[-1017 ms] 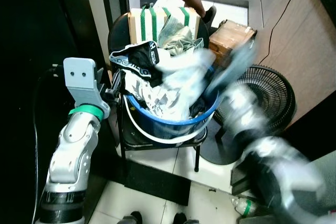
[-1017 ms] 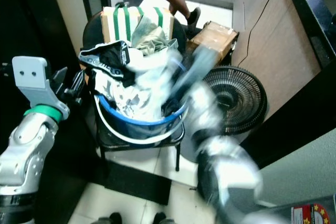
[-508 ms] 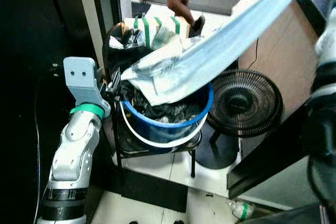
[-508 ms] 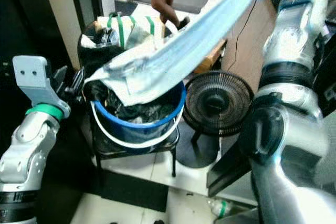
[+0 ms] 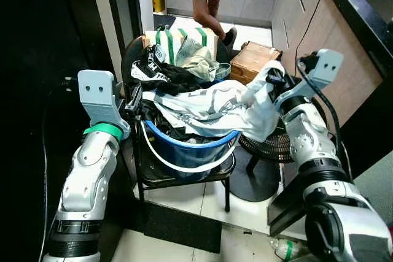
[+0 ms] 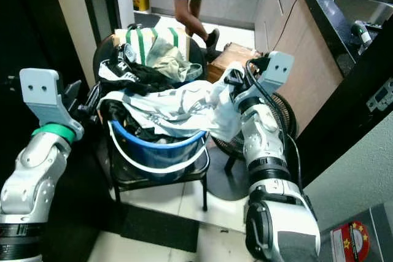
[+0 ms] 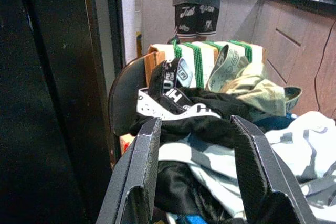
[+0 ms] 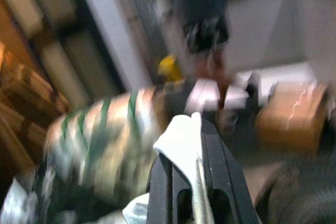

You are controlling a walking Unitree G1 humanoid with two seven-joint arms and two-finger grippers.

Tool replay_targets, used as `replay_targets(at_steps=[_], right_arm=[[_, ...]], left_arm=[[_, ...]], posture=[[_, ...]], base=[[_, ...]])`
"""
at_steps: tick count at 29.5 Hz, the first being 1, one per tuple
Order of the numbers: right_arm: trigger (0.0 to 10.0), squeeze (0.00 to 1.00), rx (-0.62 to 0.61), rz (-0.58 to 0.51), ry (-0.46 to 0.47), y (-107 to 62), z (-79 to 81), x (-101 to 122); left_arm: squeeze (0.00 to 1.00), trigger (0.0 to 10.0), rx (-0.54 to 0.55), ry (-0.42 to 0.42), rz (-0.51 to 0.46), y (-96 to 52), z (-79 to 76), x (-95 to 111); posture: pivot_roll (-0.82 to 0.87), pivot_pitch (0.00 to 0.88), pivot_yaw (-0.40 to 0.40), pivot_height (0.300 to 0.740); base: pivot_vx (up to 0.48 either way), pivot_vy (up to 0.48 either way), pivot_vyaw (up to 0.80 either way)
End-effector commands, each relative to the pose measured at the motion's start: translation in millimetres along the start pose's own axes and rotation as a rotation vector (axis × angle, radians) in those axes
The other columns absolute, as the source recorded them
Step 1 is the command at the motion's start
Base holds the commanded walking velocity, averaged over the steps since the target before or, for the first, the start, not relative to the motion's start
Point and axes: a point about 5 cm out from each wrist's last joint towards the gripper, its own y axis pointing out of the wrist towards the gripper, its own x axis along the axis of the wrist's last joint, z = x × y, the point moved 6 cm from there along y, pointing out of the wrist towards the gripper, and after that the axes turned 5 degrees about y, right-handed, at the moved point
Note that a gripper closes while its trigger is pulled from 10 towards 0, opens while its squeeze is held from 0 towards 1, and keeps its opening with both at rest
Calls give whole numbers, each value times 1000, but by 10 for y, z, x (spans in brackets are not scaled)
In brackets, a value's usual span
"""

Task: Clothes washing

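Fingers of the right gripper [image 8: 188, 182] are pinching a fold of the soft white garment [image 5: 209, 105], the cloth squeezed between the two long black blades in the blurred right wrist view. That garment, thin and crumpled with grey printed marks, is draping across the top of the round blue plastic bucket [image 5: 190, 145] and hanging over its rim on the robot's right, just below the gripper. The bucket is sitting on a dark metal-framed stool [image 5: 184, 173], with a white hoop handle [image 5: 184, 165] curving below its rim, and it is heaped with other limp clothes: a black-and-white waistband piece [image 7: 173, 95] and a pale greenish bundle [image 5: 199, 50] toward the back.

The left gripper [image 7: 197, 166] is hovering at the bucket's left rim with its fingers spread apart, holding nothing, dark clothing lying between and beyond them.

Behind the bucket a cardboard box with green straps [image 5: 181, 35] is standing, a wooden-looking box [image 5: 258, 59] beside it. A round wire-grilled fan [image 5: 273, 145] is resting on the tiled floor [image 5: 184, 204] under the right arm. A person's legs [image 5: 209, 4] are showing at the back.
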Motion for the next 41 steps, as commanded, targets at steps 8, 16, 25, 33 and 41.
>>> replay_targets(at_steps=[8,16,25,33,41], right_arm=[[0,0,309,-1268,5,-980,922,4130],[0,0,194,-862,-173,-316,604,3175],[0,0,96,-412,-218,32,46,1485],[0,0,138,-154,-300,-211,-60,505],[0,0,246,60,-424,-554,62,-301]], left_arm=[[0,10000,27,11,-5,-31,73,-5],[0,10000,17,7,5,-69,14,-50],[0,10000,-20,8,8,-77,-78,-53],[0,10000,-38,10,12,-84,-132,-68],[0,10000,-96,69,7,-71,-196,-67]], posture=[[22,46,-2,740],[28,50,-1,740],[30,58,10,740],[23,64,12,740],[22,60,7,740]], base=[[0,0,0],[0,0,0],[0,0,0],[0,0,0],[0,0,0]])
